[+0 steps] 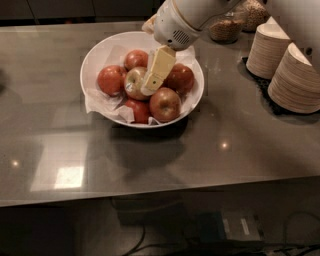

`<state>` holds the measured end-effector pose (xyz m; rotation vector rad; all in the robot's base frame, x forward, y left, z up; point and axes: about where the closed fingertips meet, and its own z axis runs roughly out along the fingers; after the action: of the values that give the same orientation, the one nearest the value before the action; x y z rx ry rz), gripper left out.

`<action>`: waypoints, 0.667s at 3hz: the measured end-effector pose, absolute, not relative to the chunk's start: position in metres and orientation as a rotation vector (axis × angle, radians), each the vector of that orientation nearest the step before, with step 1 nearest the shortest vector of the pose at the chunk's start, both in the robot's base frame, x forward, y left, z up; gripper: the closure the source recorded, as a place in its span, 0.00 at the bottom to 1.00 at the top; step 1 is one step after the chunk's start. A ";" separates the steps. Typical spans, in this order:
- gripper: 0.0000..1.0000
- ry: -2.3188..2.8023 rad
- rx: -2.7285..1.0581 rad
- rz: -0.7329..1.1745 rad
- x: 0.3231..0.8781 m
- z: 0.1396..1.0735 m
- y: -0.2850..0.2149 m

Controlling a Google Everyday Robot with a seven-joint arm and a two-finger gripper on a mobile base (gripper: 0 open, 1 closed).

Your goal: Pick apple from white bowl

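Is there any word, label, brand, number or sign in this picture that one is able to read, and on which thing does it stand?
None: no text can be read anywhere.
The white bowl, the apple, the stacks of paper bowls and the jars carry no visible print.
The pincer, down in the white bowl at the apple, shows no marking either.

White glossy rounded arm (200, 11), dotted vent grille (181, 37); cream-yellow gripper (145, 86) over white bowl (106, 46).
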<state>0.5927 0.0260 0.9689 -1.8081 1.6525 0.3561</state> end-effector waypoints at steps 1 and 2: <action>0.00 1.672 -1.787 0.360 0.582 0.963 0.024; 0.12 1.688 -1.780 0.352 0.576 0.958 0.023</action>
<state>0.5761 0.0226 0.9580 -1.7799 1.6875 0.3523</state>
